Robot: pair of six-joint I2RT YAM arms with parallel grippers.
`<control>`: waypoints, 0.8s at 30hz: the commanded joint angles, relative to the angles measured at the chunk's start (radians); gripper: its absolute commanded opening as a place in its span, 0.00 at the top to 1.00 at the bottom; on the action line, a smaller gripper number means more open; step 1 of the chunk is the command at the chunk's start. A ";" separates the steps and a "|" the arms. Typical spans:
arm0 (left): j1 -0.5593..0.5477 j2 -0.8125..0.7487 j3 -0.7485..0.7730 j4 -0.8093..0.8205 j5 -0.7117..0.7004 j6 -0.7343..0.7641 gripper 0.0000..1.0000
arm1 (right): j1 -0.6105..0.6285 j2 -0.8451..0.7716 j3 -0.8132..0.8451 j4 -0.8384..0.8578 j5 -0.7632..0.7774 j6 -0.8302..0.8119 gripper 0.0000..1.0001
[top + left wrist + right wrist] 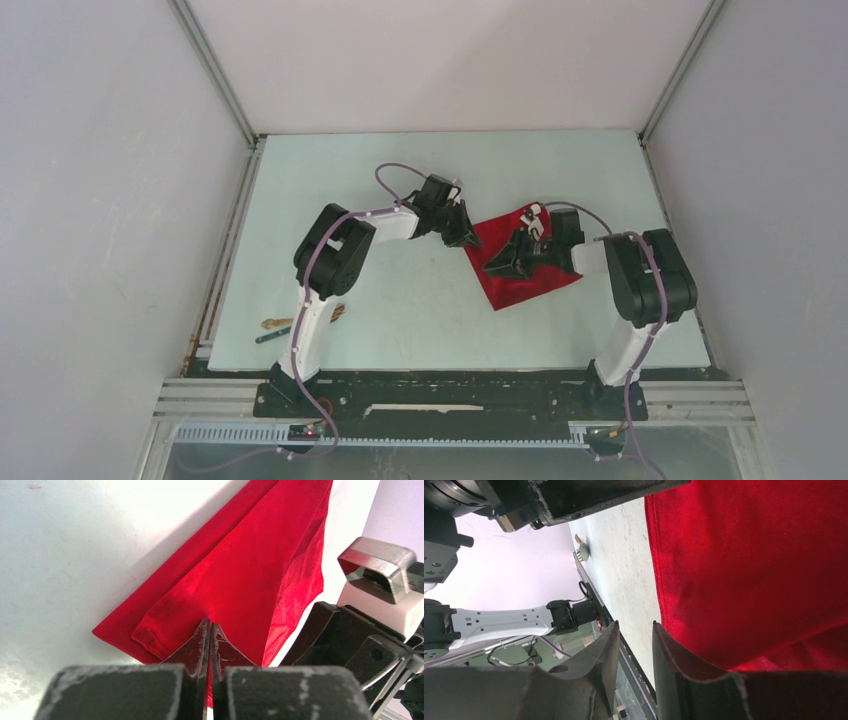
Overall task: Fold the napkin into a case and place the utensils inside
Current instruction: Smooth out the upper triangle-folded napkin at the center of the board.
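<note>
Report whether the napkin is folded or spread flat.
Partly folded: on the napkin, the left wrist view shows a hemmed corner lying over a lower layer of the same cloth.
</note>
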 commanded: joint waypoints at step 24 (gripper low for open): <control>0.022 0.030 -0.032 0.057 0.023 -0.047 1.00 | 0.058 -0.149 -0.051 -0.257 0.070 -0.111 0.63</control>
